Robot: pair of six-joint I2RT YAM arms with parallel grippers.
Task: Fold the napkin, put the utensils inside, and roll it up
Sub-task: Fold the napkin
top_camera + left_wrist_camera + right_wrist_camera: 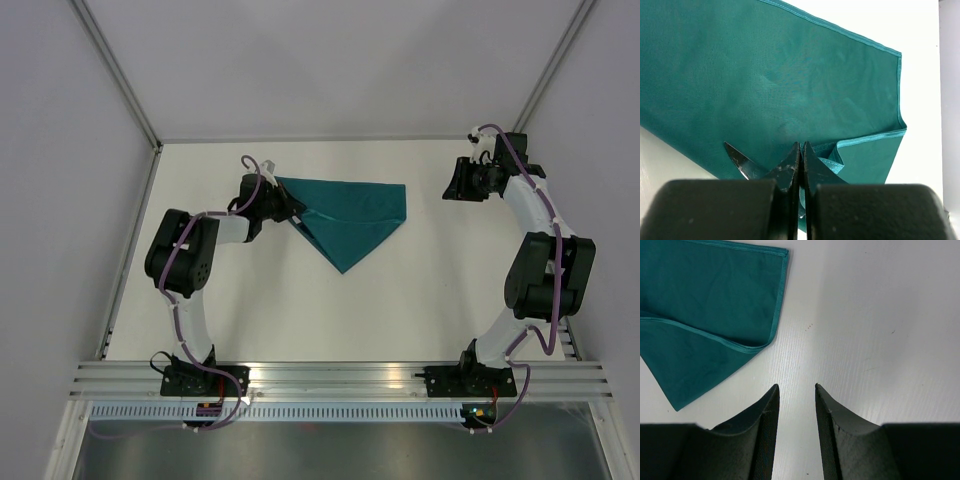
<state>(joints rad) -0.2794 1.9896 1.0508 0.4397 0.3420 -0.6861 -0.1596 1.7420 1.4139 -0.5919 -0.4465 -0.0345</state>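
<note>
The teal napkin (352,214) lies folded into a triangle at the back middle of the table, its point toward me. It also shows in the left wrist view (780,75) and the right wrist view (700,305). My left gripper (290,212) is at the napkin's left corner, shut on a hemmed fold of cloth (802,146). A thin dark pointed knife blade (742,160) with a serrated edge lies on the cloth just left of the fingers. My right gripper (452,182) is open and empty (796,386) over bare table, right of the napkin.
The white table (300,310) has a raised metal frame along its left and back edges. Aluminium rails (340,375) with both arm bases run along the near edge. Grey walls close in the sides.
</note>
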